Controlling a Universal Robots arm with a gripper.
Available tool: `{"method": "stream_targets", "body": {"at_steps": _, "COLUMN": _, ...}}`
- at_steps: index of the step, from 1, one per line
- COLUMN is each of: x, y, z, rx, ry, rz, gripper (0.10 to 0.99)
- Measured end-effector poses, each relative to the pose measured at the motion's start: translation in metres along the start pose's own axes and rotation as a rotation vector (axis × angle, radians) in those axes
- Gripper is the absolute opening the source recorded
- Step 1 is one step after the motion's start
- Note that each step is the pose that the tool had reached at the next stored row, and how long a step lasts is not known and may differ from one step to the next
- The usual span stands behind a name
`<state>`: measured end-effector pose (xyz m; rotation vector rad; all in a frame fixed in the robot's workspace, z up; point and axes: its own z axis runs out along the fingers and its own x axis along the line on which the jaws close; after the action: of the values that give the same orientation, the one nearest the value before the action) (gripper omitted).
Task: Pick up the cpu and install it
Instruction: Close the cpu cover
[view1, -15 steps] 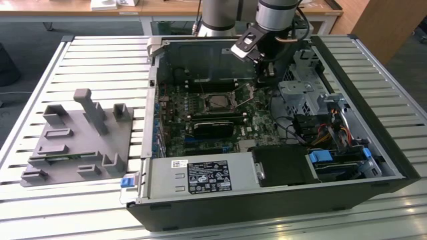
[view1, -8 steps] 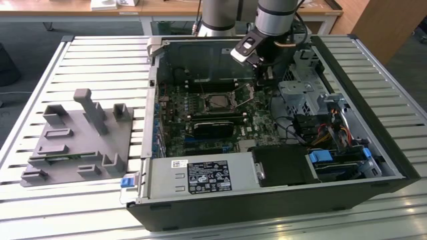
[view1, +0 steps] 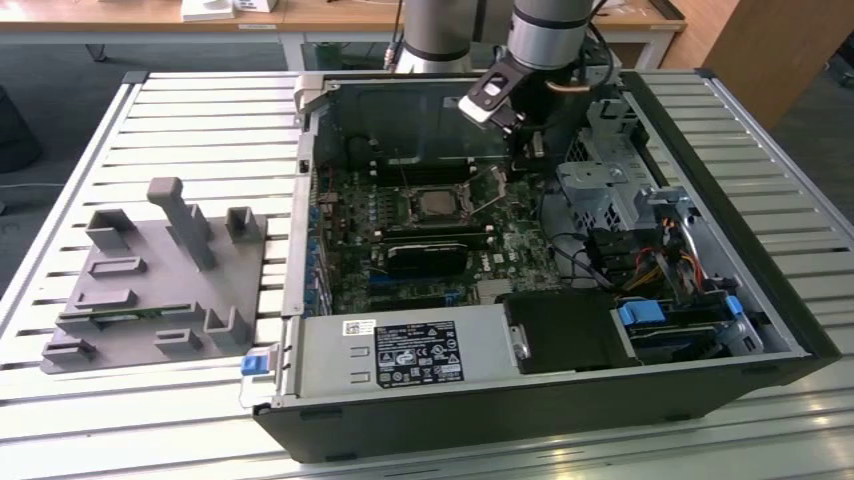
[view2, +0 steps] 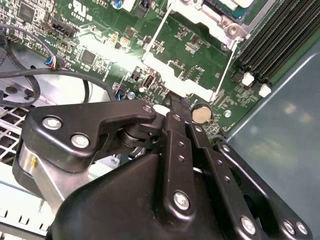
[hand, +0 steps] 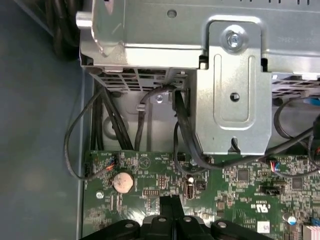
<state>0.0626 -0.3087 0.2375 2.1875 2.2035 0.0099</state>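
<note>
Silver-topped flat square cpu (view1: 434, 203) lies inside the black square socket frame (view1: 403, 207) near the middle of the green printed motherboard (view1: 400, 262), as we see it in the exterior view. Nothing holds it. We cannot tell whether the frame is latched over it.

The black two-fingered gripper (view1: 533, 155) hangs inside the open black computer case (view1: 534, 425), at about two o'clock from the cpu in the exterior view and apart from it. In both wrist views we see its fingers pressed together, with nothing visible between them. In the second wrist view the gripper (view2: 174, 102) has its tips low over the board, just beside a round silver coin battery (view2: 201, 115). Whether the tips touch the board we cannot tell. In the first wrist view the gripper (hand: 170, 201) points at the motherboard (hand: 240, 190), with the coin battery (hand: 123, 182) near it. Beyond the board's edge stands a bare grey sheet-metal drive cage (hand: 230, 90), with black cables (hand: 107, 120) running under it.

In the exterior view the case rests on a pale slatted metal table (view1: 200, 120). A grey plastic tray (view1: 134, 305) with upright blocks lies at nine o'clock from the case. At six o'clock from the cpu sits a silver box-shaped power supply (view1: 400, 355) with a dark label.
</note>
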Motion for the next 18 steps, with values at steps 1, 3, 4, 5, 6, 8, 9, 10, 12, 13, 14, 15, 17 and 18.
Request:
{"method": "stream_targets", "body": {"at_steps": 1, "x": 0.0, "y": -0.0014, "z": -0.0013, "rx": 0.0, "ry": -0.0001, "rz": 0.0, "gripper": 0.106}}
{"method": "stream_targets", "body": {"at_steps": 3, "x": -0.0001, "y": -0.0051, "z": -0.0041, "rx": 0.0, "ry": 0.0, "rz": 0.0, "gripper": 0.106}}
{"method": "stream_targets", "body": {"at_steps": 4, "x": -0.0001, "y": -0.0073, "z": -0.0054, "rx": 0.0, "ry": -0.0001, "rz": 0.0, "gripper": 0.106}}
{"method": "stream_targets", "body": {"at_steps": 5, "x": 0.0, "y": -0.0101, "z": -0.0063, "rx": 0.0, "ry": 0.0, "rz": 0.0, "gripper": 0.106}}
{"method": "stream_targets", "body": {"at_steps": 6, "x": 0.0001, "y": -0.0129, "z": -0.0063, "rx": 0.0, "ry": 0.0002, "rz": 0.0, "gripper": 0.106}}
{"method": "stream_targets", "body": {"at_steps": 8, "x": -0.0002, "y": -0.0187, "z": -0.0066, "rx": 0.0, "ry": -0.0003, "rz": 0.0, "gripper": 0.106}}
{"method": "stream_targets", "body": {"at_steps": 9, "x": -0.0006, "y": -0.0207, "z": -0.0066, "rx": 0.0, "ry": -0.0002, "rz": 0.0, "gripper": 0.106}}
{"method": "stream_targets", "body": {"at_steps": 10, "x": -0.0011, "y": -0.0225, "z": -0.0066, "rx": 0.0, "ry": -0.0002, "rz": 0.0, "gripper": 0.106}}
{"method": "stream_targets", "body": {"at_steps": 12, "x": -0.0023, "y": -0.0272, "z": -0.0067, "rx": 0.0, "ry": -0.0002, "rz": 0.0, "gripper": 0.106}}
{"method": "stream_targets", "body": {"at_steps": 13, "x": -0.0026, "y": -0.0302, "z": -0.0068, "rx": 0.0, "ry": -0.0002, "rz": 0.0, "gripper": 0.106}}
{"method": "stream_targets", "body": {"at_steps": 14, "x": -0.0028, "y": -0.0335, "z": -0.0069, "rx": 0.0, "ry": -0.0002, "rz": 0.0, "gripper": 0.106}}
{"method": "stream_targets", "body": {"at_steps": 15, "x": -0.0029, "y": -0.0371, "z": -0.0071, "rx": 0.0, "ry": -0.0004, "rz": 0.0, "gripper": 0.106}}
{"method": "stream_targets", "body": {"at_steps": 17, "x": -0.0029, "y": -0.0444, "z": -0.0072, "rx": 0.0, "ry": -0.0003, "rz": 0.0, "gripper": 0.106}}
{"method": "stream_targets", "body": {"at_steps": 18, "x": -0.0029, "y": -0.0477, "z": -0.0072, "rx": 0.0, "ry": -0.0002, "rz": 0.0, "gripper": 0.106}}
